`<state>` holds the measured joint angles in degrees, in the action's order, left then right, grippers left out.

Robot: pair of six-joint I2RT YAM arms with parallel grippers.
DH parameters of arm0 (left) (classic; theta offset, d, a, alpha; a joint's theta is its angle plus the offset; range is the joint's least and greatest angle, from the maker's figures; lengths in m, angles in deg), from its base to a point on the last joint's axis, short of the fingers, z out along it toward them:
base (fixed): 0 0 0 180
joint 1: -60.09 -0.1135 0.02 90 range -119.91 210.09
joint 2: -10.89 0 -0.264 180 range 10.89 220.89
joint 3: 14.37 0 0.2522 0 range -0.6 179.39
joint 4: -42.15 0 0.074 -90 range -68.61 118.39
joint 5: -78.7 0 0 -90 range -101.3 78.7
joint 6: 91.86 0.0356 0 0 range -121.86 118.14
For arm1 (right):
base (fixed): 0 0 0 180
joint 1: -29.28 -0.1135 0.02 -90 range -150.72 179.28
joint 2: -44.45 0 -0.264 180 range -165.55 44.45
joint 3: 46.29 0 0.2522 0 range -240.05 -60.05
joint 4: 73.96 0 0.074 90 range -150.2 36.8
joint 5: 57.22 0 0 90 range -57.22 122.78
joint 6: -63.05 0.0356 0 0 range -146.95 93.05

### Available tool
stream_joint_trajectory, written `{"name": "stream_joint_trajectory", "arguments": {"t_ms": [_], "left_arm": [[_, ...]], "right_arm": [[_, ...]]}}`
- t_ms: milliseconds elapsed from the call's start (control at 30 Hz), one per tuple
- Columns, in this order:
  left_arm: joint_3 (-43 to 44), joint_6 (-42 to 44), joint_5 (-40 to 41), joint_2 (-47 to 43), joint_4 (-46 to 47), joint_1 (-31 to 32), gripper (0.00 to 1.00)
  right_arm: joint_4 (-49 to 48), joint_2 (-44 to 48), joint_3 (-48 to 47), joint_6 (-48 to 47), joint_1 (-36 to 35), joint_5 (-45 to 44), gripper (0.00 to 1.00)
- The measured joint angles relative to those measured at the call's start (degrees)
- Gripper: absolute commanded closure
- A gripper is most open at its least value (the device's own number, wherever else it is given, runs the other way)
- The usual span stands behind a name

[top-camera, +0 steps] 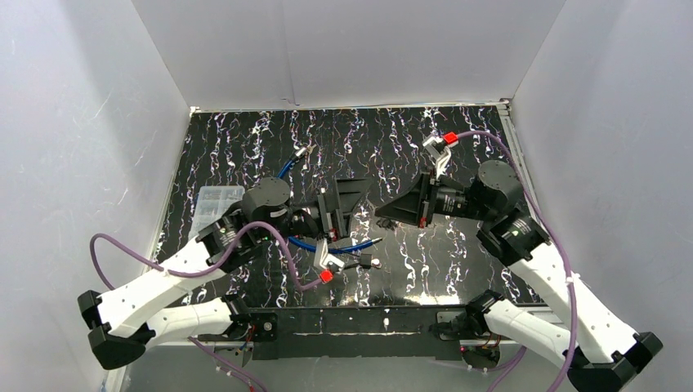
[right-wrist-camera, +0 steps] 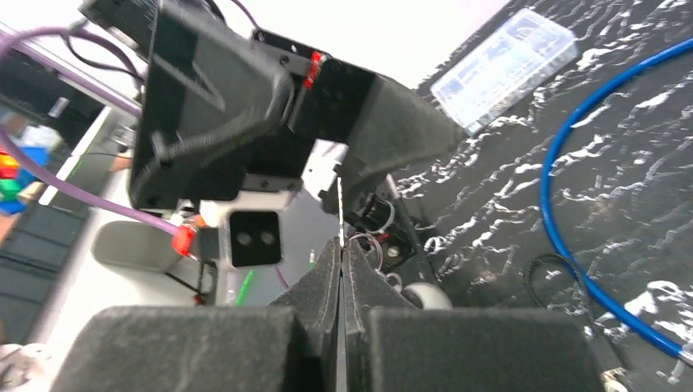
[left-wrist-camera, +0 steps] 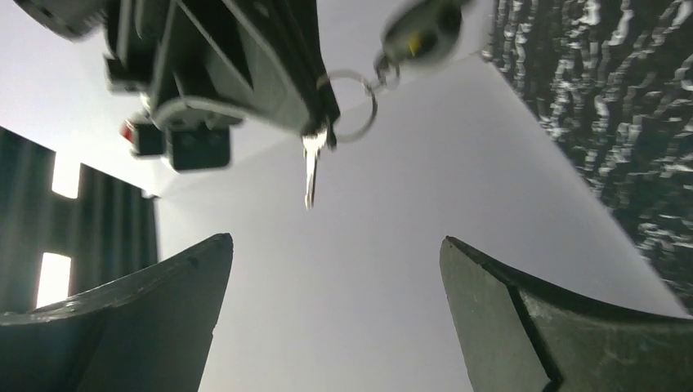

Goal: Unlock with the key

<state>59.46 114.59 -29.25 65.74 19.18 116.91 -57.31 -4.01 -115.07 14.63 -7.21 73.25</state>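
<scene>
Here we see the right gripper (right-wrist-camera: 339, 251) clenched on the key (left-wrist-camera: 310, 173): its two pads meet with only the thin blade pinched between them, and the blade juts straight out past their tips. From the left wrist camera the key hangs down from those tips, with a key ring (left-wrist-camera: 357, 106) and a blurred fob (left-wrist-camera: 421, 33) off to one side of it.

The left gripper (left-wrist-camera: 335, 245) stands released, its fingers (left-wrist-camera: 155, 314) spread wide. The key sits ahead of that gap, apart from both inner edges. From above, the two grippers face each other tip to tip over the middle of the table (top-camera: 245, 139), near but not touching.

A blue cable (right-wrist-camera: 549, 204) curves on the surface beside and beneath the left jaws. A clear box (right-wrist-camera: 507, 65) lies behind them, near the table's left edge. The white walls (top-camera: 368, 49) stand well apart from both sets of jaws. We cannot tell where the lock body is.
</scene>
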Motion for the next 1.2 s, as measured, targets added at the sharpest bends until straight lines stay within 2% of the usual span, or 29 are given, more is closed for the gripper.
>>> {"name": "stream_joint_trajectory", "arguments": {"t_ms": [133, 300, 400, 533, 633, 767, 867, 1000, 1100, 1200], "left_arm": [[8.46, -11.15, 3.15, 0.34, -11.95, 0.0, 0.02], [18.58, -33.31, 3.89, 4.12, -20.0, -2.87, 0.02], [19.18, -43.97, 1.04, 7.28, -21.57, -10.09, 0.02], [17.3, -50.33, -6.65, 15.02, -22.81, -21.06, 0.02], [17.89, -49.97, -13.78, 24.63, -26.69, -27.91, 0.03], [25.5, -46.64, -19.81, 40.86, -34.64, -32.25, 0.07], [30.45, -45.58, -22.24, 49.89, -37.16, -32.48, 0.1], [34.58, -44.93, -23.78, 56.56, -37.84, -31.68, 0.14], [35.87, -39.38, -24.02, 60.3, -36.29, -30.91, 0.2], [35.0, -30.17, -23.2, 63.03, -35.17, -30.43, 0.26]], "right_arm": [[8.12, 1.52, -2.37, -7.16, 0.0, -2.32, 0.99], [15.14, 2.15, -2.87, -12.91, 0.0, -4.55, 0.99], [18.27, 2.52, -2.87, -14.96, 0.0, -6.36, 0.99], [21.4, 4.23, -2.87, -16.51, 0.0, -9.13, 0.99], [23.29, 6.61, -2.87, -17.08, 0.04, -11.27, 0.99], [25.43, 9.6, -2.84, -17.54, 0.11, -13.95, 0.99], [26.71, 11.21, -2.8, -17.58, 0.17, -15.62, 0.99], [28.2, 12.52, -2.18, -17.6, 0.57, -17.74, 0.99], [29.52, 12.55, -1.97, -17.59, 1.08, -18.85, 0.99], [30.28, 12.43, -1.71, -17.58, 1.68, -19.37, 0.99]]}}
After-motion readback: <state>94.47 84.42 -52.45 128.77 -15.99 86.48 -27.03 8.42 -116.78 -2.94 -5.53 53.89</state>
